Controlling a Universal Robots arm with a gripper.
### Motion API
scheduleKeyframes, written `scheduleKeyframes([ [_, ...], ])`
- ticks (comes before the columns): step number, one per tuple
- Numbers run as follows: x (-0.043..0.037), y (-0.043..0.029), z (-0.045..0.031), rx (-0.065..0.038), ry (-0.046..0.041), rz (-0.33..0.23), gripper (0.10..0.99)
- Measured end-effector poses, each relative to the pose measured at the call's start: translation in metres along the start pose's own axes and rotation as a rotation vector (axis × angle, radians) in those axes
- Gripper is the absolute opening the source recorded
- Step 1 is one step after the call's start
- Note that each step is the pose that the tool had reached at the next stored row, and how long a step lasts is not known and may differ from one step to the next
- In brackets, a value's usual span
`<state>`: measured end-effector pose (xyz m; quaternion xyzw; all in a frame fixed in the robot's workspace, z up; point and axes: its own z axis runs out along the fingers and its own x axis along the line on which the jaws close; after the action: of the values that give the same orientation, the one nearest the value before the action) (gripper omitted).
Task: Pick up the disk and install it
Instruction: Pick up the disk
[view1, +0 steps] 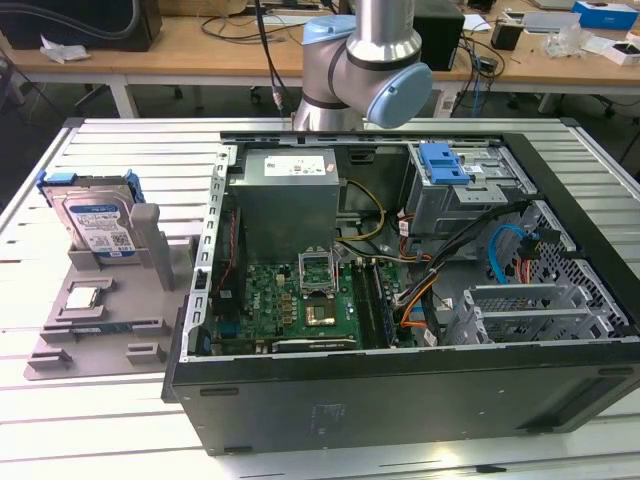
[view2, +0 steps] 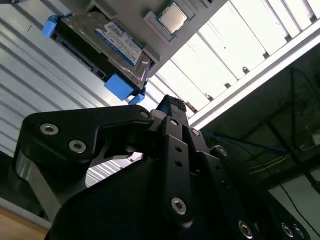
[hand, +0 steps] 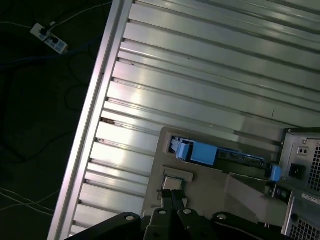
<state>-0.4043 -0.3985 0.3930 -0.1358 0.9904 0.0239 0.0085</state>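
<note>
The disk is a silver hard drive with a white-and-blue label and blue rails. It stands on edge in a grey holder at the exterior view's left. The first wrist view has it edge-on from above, as the disk, and the second wrist view has its labelled face, as the disk. My gripper hangs in the air over the holder, apart from the disk. Its black fingertips meet, with nothing between them. The arm rises behind the computer case.
An open computer case lies on the slatted metal table, with a bare blue bracket on its drive cage. A small square chip sits in the holder. The table edge drops to a dark floor with cables.
</note>
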Motion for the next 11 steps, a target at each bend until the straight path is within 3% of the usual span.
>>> scheduleKeyframes([
  [7, 0.0, 0.0, 0.0, -0.002, 0.004, -0.088, 0.106],
  [11, 0.0, 0.0, 0.0, -0.004, 0.0075, -0.168, 0.106],
])
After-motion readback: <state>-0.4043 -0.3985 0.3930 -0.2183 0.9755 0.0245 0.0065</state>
